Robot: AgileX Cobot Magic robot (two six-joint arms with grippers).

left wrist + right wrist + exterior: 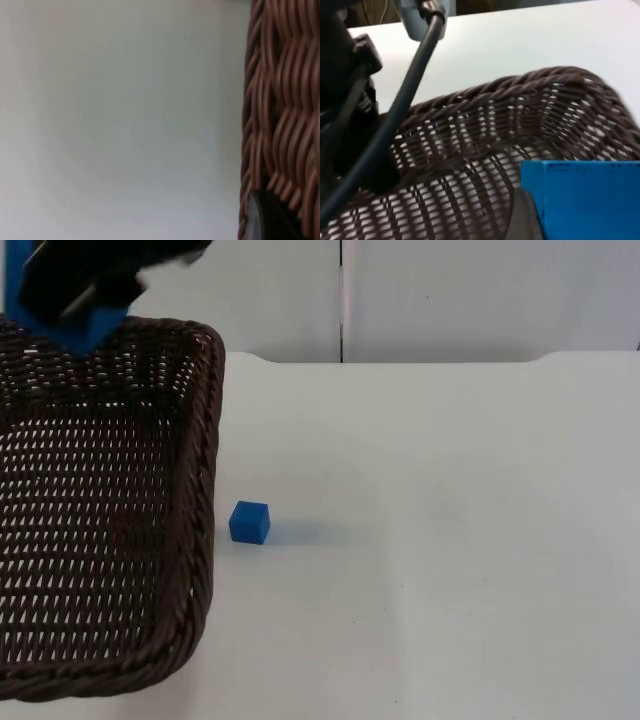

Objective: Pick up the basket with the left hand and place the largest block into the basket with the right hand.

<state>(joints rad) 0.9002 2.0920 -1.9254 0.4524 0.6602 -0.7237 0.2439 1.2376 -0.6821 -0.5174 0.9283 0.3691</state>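
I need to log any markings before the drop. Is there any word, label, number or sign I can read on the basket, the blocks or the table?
None can be read.
Dark wicker basket: plain weave, no label.
Small blue block on the white table: plain faces.
Large blue block in the right hand over the basket: faint marks along its top edge, too blurred to read.
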